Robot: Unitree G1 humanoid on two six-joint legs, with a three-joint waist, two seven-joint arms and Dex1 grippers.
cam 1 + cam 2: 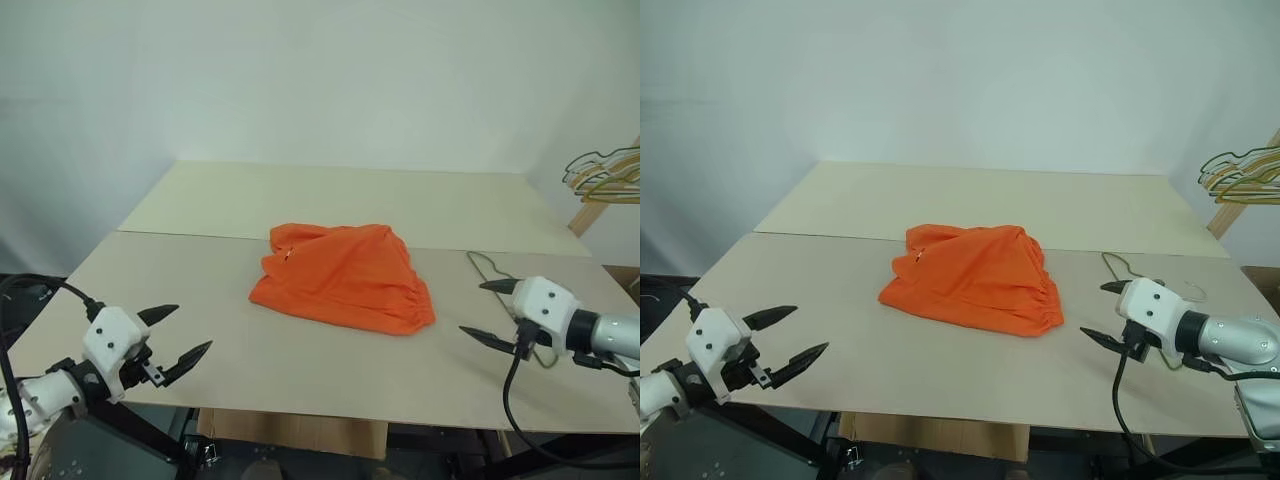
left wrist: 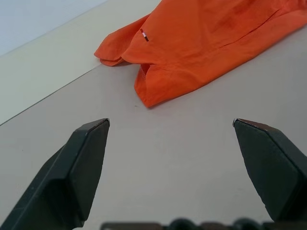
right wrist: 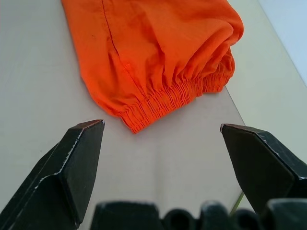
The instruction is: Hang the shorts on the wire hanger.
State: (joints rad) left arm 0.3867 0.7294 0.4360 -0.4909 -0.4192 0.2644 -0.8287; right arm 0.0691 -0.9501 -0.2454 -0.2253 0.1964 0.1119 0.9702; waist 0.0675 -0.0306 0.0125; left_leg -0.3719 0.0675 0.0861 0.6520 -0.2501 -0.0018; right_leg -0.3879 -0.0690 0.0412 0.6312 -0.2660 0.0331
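A wide pale table (image 1: 300, 200) made of two boards bears the orange shorts (image 1: 343, 277), which lie crumpled near its middle across the seam between the boards, with the gathered elastic waistband (image 3: 168, 99) turned toward the right side. The left gripper (image 1: 186, 333) hovers over the near left edge and the right gripper (image 1: 487, 312) over the near right edge, both with fingers spread wide apart, empty, aimed inward at the shorts and well clear of them. The thin wire hanger (image 1: 484, 264) lies flat on the table just behind the right gripper, and a bunch of gold and silver hangers (image 1: 603, 174) hangs beyond the table's far right corner.
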